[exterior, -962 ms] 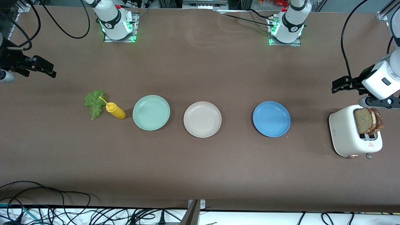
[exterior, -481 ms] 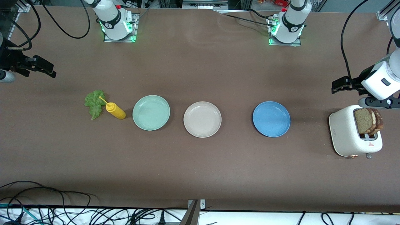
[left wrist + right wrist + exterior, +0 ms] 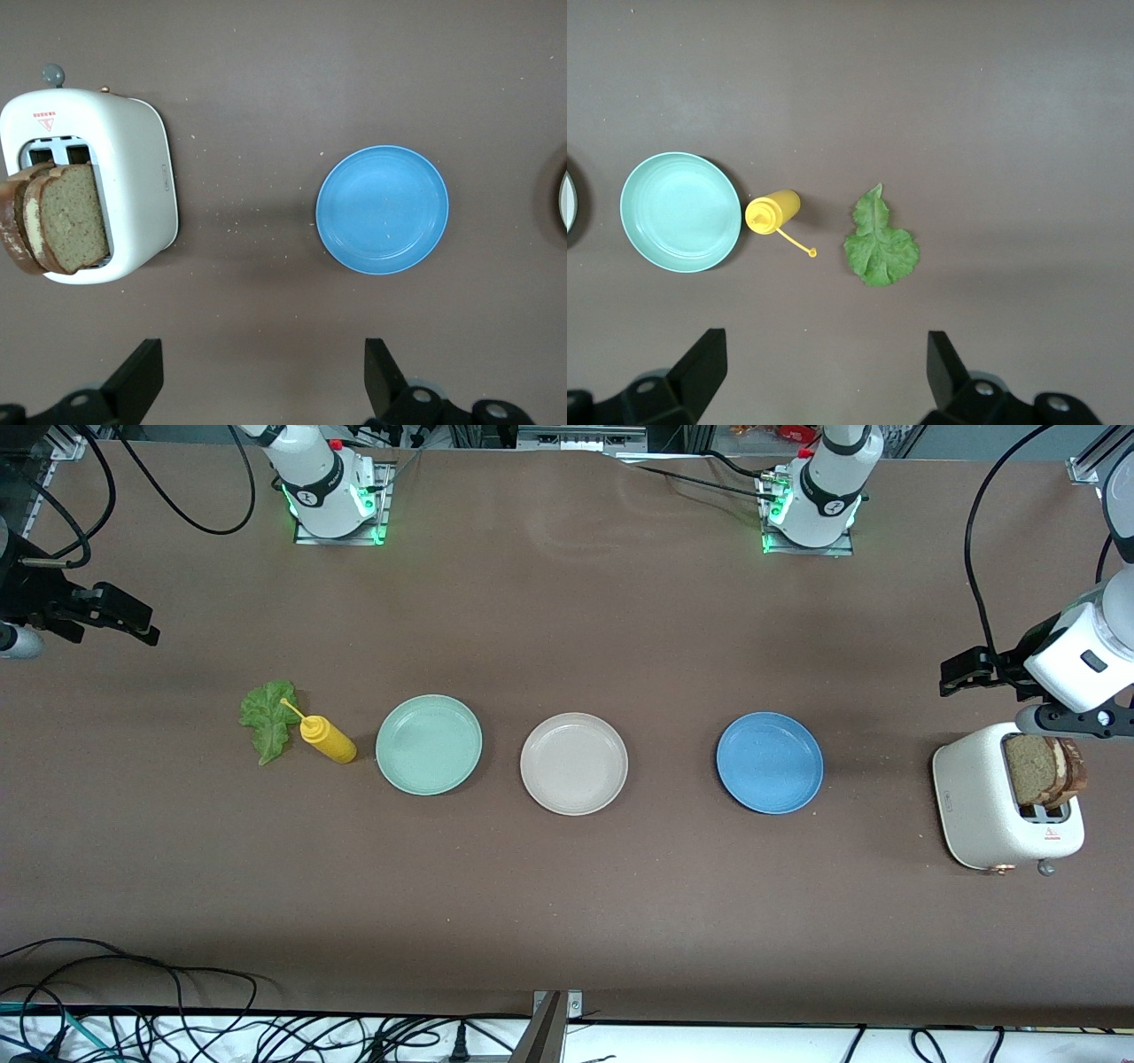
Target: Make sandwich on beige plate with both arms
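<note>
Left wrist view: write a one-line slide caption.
Open left gripper hovers over bare table near toaster holding bread slices, beside blue plate.

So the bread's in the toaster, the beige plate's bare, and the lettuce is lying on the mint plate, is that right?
Not quite. The lettuce lies on the table beside the yellow bottle, toward the right arm's end, not on the mint plate; the front view shows it. The bread is in the toaster and the beige plate is bare.

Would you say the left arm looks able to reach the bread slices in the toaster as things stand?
Probably yes: the open left gripper hangs beside the toaster, and the bread slices stand upright out of its slots with nothing covering them.
</note>
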Controlling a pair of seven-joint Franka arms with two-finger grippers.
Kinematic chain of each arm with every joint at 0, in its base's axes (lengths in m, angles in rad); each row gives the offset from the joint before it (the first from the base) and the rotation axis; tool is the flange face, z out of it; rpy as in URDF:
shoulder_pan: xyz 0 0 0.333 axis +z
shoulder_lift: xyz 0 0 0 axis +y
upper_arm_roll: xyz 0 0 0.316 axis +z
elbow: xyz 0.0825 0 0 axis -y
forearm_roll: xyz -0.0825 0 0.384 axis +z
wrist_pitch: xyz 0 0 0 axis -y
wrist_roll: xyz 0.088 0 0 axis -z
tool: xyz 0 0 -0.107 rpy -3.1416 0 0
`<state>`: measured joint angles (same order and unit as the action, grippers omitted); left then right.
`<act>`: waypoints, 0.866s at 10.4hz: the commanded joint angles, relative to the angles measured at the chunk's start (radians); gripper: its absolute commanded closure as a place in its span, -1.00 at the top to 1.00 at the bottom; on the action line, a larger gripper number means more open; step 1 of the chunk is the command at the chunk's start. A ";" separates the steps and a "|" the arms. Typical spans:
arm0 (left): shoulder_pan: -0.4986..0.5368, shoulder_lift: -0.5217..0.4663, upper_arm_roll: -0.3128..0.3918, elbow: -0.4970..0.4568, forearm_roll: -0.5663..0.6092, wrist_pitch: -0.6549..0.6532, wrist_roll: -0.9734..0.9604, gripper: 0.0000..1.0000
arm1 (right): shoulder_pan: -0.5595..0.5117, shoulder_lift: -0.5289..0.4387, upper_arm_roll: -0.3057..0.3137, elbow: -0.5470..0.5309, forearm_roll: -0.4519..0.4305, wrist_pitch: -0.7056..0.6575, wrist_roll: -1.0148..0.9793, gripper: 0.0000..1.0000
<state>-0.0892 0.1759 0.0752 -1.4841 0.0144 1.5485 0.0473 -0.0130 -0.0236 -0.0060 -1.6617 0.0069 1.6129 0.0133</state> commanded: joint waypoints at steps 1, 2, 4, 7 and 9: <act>-0.004 0.014 0.003 0.035 -0.031 -0.004 0.014 1.00 | -0.004 -0.001 0.001 0.008 0.018 -0.008 0.008 1.00; -0.004 0.013 0.002 0.035 -0.031 -0.005 0.014 1.00 | -0.004 -0.001 0.001 0.008 0.018 -0.010 0.008 1.00; -0.003 0.013 0.003 0.035 -0.039 -0.005 0.014 1.00 | -0.004 -0.001 0.001 0.008 0.018 -0.008 0.008 1.00; -0.003 0.011 0.001 0.035 -0.039 -0.005 0.014 1.00 | -0.004 -0.001 0.000 0.008 0.018 -0.010 0.007 1.00; -0.003 0.011 0.001 0.035 -0.039 -0.005 0.014 1.00 | -0.004 -0.001 0.000 0.008 0.018 -0.010 0.008 1.00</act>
<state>-0.0918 0.1760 0.0732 -1.4808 0.0021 1.5516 0.0473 -0.0130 -0.0236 -0.0060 -1.6618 0.0069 1.6129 0.0133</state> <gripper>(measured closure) 0.000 0.000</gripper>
